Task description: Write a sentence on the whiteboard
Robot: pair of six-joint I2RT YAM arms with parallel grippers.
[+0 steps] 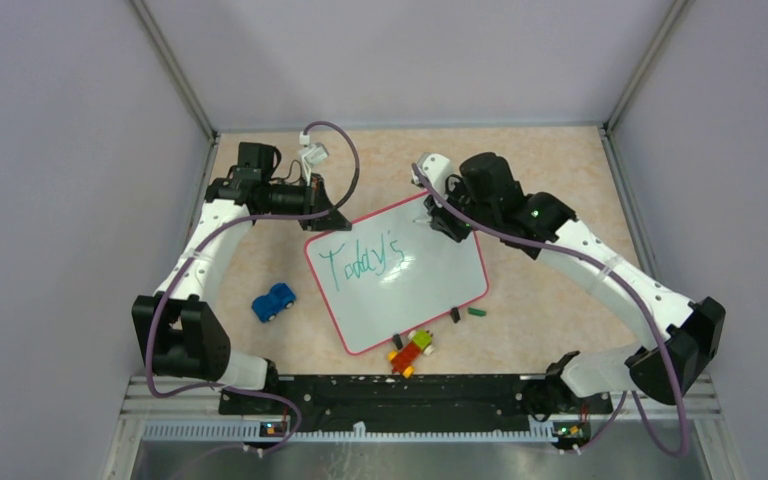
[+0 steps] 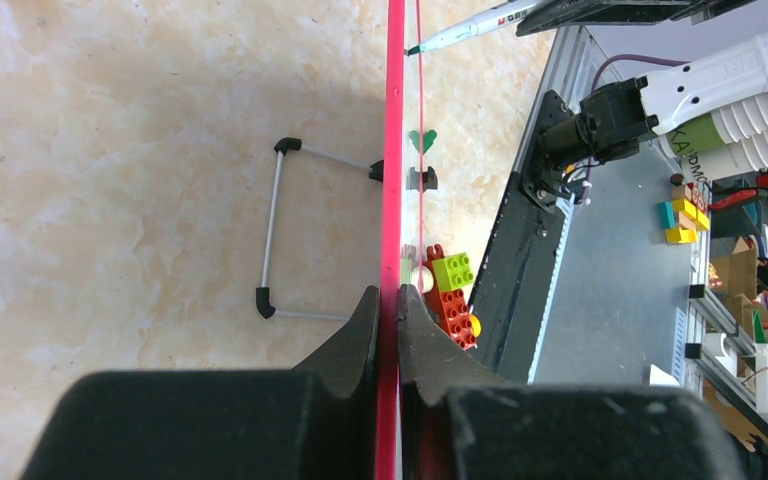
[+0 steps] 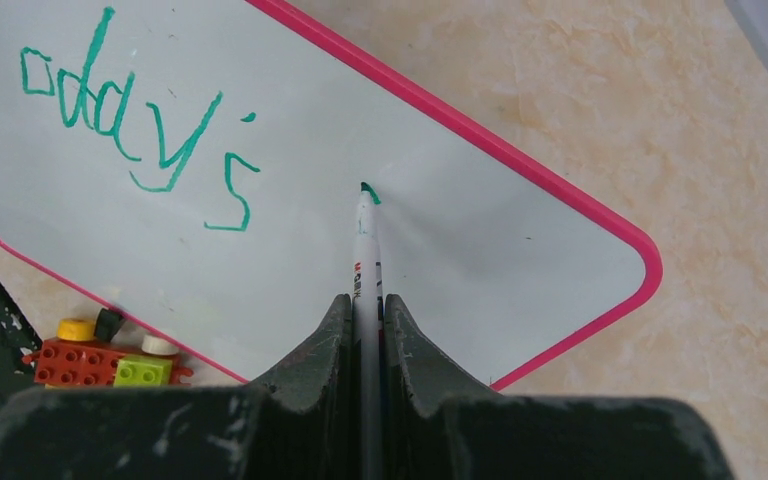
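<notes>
The board [image 3: 460, 230] is clenched by the left gripper [image 2: 389, 300], the marker [image 3: 365, 240] by the right gripper [image 3: 365, 312]. The tip, seemingly touching at two o'clock of the lettering [image 3: 175, 145], could be skidded by overpressure.

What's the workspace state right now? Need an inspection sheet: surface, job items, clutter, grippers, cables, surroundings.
Surface: beige marbled tabletop, no spills seen.
Job's things: whiteboard sits at an angle mid-table. The green writing reads "Today's". The marker has its tip on the board at a fresh green mark.
Clutter: blue toy car left of the board, brick toy at its near edge, small green piece beside it.
Grippers: left gripper shut on the whiteboard's red rim, right gripper shut on the marker.
Cables: purple cables loop along both arms.
Surroundings: grey walls on three sides.
</notes>
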